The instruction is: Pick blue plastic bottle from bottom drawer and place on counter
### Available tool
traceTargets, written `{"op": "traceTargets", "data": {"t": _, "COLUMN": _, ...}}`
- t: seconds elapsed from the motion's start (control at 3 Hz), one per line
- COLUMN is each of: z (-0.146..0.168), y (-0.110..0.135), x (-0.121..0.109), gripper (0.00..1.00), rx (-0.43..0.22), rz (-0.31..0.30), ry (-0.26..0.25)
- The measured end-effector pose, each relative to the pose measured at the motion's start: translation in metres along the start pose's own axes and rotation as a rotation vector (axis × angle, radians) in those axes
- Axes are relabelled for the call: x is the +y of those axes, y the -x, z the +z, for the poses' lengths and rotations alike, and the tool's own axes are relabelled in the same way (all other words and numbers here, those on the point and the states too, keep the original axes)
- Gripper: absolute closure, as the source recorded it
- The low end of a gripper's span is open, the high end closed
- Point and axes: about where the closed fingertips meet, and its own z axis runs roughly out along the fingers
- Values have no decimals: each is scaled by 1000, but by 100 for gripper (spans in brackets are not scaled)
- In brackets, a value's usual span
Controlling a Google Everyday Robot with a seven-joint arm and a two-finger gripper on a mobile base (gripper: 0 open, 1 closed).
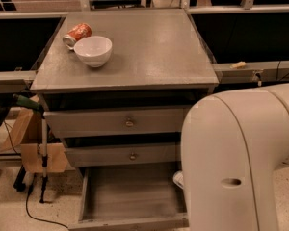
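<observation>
Far left and up top, well away from wherever the hand is, there's a can lying on its side, touching a white bowl on the surface. The rest of the surface is bare grey, no bottle on it.

Below it the two upper drawers look pushed in, and the bottom drawer is pulled out. Its tray is mostly bare. At its right edge a small whitish bit pokes out, which I'm fairly sure is the bottle.

Right of that, the arm fills the whole corner with its big cream casing. The hand is hidden somewhere behind or under it, down by the drawer's right side I'd guess, so I can't tell whether it's open or has hold of anything.

So progress-wise: drawer open, and the bottle seems to be at its right edge. Whether the grab is done or the lift has started I can't tell, and the drop-off up top is still undone.
</observation>
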Motion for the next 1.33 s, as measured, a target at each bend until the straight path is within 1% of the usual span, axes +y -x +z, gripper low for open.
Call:
{"op": "traceTargets", "data": {"t": 0.33, "z": -30, "y": -7, "x": -18, "gripper": 100, "rx": -23, "rz": -8, "ry": -47}}
{"op": "traceTargets", "data": {"t": 0.67, "z": -91, "y": -29, "x": -35, "gripper": 100, "rx": -10, "rz": -25, "ry": -130}}
{"op": "traceTargets", "data": {"t": 1.0, "z": -142, "y": -51, "x": -42, "gripper": 100, "rx": -3, "rz": -62, "ry": -197}}
{"op": "traceTargets", "data": {"t": 1.33, "z": -196, "y": -28, "x": -98, "gripper": 100, "rx": -110, "rz": -55, "ry": -373}}
